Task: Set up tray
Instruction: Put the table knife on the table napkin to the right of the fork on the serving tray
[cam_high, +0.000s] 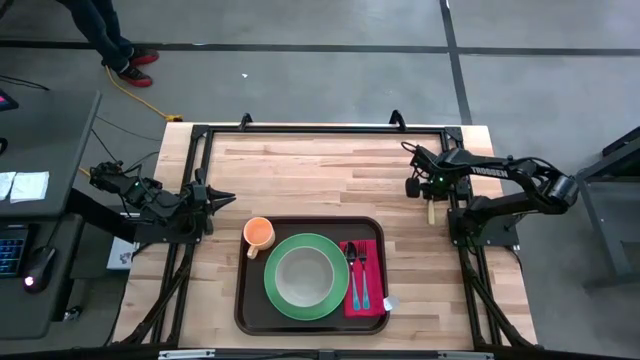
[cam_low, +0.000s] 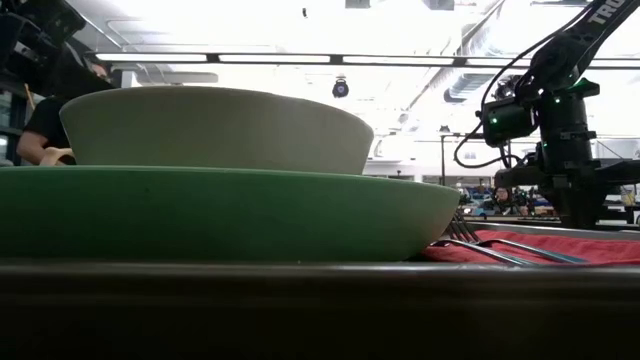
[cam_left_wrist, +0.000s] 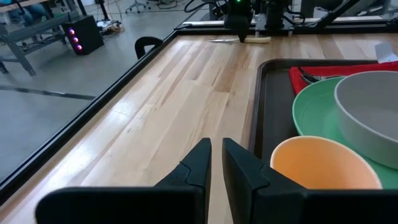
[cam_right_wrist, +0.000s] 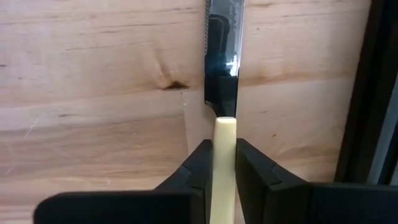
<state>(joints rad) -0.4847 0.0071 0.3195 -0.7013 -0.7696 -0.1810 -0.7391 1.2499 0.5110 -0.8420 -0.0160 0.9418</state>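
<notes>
The dark brown tray lies near the table's near edge. On it stand a green plate with a pale bowl and a red napkin bearing a fork and spoon. An orange cup sits at the tray's far left corner. My right gripper is down at bare wood beyond the tray's far right corner, shut on a knife. My left gripper waits slightly open at the table's left side, just left of the cup. My right gripper pinches the knife's cream handle between its two fingers, close to where the blade begins. The fingers come from above, pointing down, across the knife. The knife lies level, blade toward the far edge, handle end toward the near edge. It rests on the wood.
Bare wood stretches across the table's far half between the two arms. A black frame rail rims the table. A small white scrap lies at the napkin's near right corner. A person's legs show on the floor beyond the far left corner.
</notes>
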